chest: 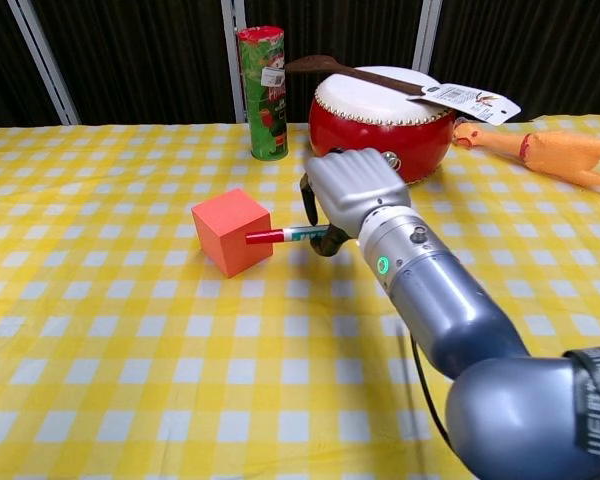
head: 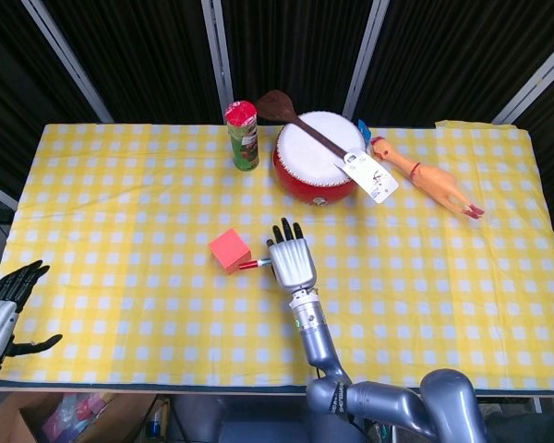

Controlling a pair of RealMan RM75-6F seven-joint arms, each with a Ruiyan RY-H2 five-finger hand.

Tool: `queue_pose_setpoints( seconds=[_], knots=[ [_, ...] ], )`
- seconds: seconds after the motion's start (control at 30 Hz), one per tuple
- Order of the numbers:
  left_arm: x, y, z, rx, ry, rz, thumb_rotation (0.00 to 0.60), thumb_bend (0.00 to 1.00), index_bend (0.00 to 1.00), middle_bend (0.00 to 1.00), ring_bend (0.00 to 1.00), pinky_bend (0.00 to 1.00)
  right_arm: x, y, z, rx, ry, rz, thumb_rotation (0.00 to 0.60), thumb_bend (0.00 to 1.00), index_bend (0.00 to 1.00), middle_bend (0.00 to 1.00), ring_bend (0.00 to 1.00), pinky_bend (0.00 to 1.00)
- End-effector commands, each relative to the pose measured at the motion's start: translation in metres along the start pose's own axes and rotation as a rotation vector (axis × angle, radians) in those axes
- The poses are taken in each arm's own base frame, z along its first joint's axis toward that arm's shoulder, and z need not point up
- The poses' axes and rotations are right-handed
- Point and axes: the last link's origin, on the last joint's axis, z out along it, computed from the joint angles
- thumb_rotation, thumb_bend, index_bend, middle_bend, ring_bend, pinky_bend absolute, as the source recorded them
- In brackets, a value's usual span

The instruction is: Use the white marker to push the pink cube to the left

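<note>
My right hand point(chest: 348, 190) is clamped on the slim white marker with the red cap point(chest: 288, 235), holding it roughly level w/ the red tip pointing to the robot's left. In the chest view that tip sits against the right face of the pink foam-looking cube point(chest: 230, 231), or just short of it; can't tell for sure whether they touch. The head view shows the same: cap end right at the cube's lower right edge.

So the pick-up part looks done and the marker is lined up. The push itself is what's left, as far as I can judge: the cube sits near the middle of the yellow-and-white checked tablecloth point(head: 111, 277), w/ lots of open cloth to its left.

My left hand point(head: 9, 295) is down at the near left corner, off the table edge, fingers apart, holding nothing.

Behind the cube, well apart: a green snack tube with a red lid point(chest: 263, 92), a red drum with a white skin point(chest: 380, 120) w/ a dark wooden spoon point(chest: 330, 66) laid across it, and an orange rubber chicken point(chest: 540, 148) at far right. None are in the push path.
</note>
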Motion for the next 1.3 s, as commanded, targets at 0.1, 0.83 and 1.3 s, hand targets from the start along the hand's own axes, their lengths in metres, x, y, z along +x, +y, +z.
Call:
queue_pose_setpoints(
  seconds=[0.1,0.83,1.3],
  knots=[
    [0.000,0.000,-0.001,-0.002,0.002,0.007,0.600,0.03,0.00,0.00,0.00,0.00,0.013,0.035,-0.015,0.012,0.043,-0.057,0.600,0.56,0.73,0.27,0.13,0.20],
    [-0.008,0.007,-0.005,-0.018,0.000,0.043,0.600,0.03,0.00,0.00,0.00,0.00,0.019,0.185,-0.048,-0.194,-0.060,-0.124,0.600,0.56,0.73,0.28,0.13,0.20],
    [-0.007,0.006,-0.003,-0.018,0.000,0.038,0.600,0.03,0.00,0.00,0.00,0.00,0.000,0.185,-0.053,-0.222,-0.121,-0.144,0.600,0.56,0.44,0.25,0.09,0.19]
  ],
)
